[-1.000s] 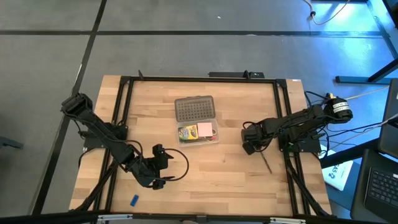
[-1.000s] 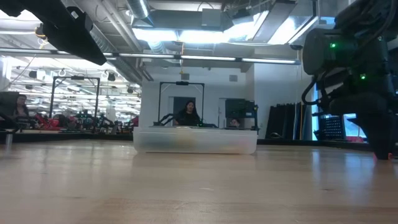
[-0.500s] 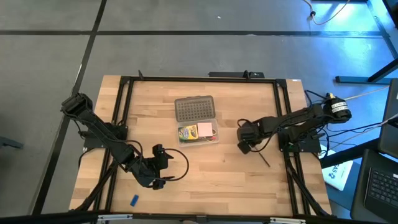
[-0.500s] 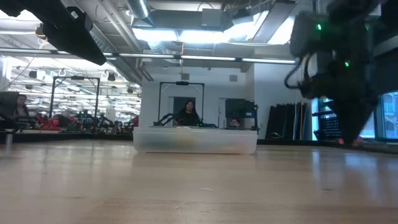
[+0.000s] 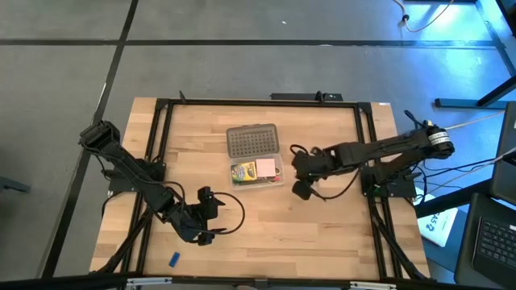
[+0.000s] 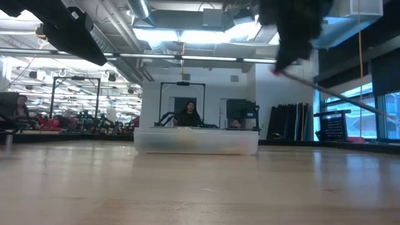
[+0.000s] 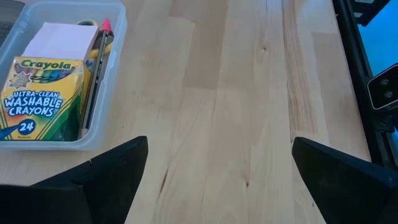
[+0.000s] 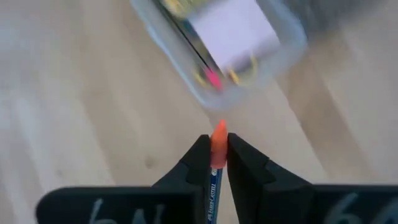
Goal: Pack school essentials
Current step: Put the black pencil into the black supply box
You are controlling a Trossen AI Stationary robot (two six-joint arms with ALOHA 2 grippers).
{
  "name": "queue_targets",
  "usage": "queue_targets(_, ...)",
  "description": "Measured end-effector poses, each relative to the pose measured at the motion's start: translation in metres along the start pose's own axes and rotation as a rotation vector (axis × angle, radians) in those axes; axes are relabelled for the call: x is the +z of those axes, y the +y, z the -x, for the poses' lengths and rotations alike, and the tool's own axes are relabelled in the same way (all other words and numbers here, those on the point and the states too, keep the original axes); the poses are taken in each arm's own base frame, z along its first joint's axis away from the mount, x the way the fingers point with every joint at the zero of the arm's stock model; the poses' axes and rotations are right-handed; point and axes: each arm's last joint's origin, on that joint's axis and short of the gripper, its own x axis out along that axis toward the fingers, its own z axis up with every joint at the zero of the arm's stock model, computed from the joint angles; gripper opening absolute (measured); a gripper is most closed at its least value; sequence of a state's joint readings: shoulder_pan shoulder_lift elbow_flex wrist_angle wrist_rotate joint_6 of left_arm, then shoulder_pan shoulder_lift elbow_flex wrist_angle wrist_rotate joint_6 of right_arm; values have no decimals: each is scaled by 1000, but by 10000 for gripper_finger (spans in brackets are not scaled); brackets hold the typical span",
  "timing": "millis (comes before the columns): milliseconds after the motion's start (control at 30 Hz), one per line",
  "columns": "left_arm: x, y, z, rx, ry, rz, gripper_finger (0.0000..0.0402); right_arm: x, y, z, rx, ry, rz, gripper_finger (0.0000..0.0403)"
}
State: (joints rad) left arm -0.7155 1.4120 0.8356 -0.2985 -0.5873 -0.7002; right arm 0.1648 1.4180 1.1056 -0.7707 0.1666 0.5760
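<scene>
The right hand (image 8: 217, 163), pinching a blue pencil (image 8: 214, 177) just right of the clear case (image 5: 256, 174) mid-tabletop, could snag its rim, while the left hand (image 7: 217, 180) waits wide open.

Two matte black jointed arms, right gripper (image 8: 219, 163) with tapering black fingers, white handwritten marks on the block behind them, black cables looping beside the left gripper (image 5: 205, 216), bare metal cap at the right arm's elbow
</scene>
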Motion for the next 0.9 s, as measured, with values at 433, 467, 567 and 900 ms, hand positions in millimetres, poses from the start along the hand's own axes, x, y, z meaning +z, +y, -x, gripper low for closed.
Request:
queue_targets(433,1,1,0,23,-19,7,395,54,39,-15,9,-284,592,43)
queue_targets(467,1,1,0,24,-19,7,395,57,41,-18,13,-300,606,43)
queue_targets(567,1,1,0,25,-20,8,395,60,44,-28,19,-320,645,43)
queue_targets(900,1,1,0,25,-20,7,395,68,51,-47,18,-387,711,43)
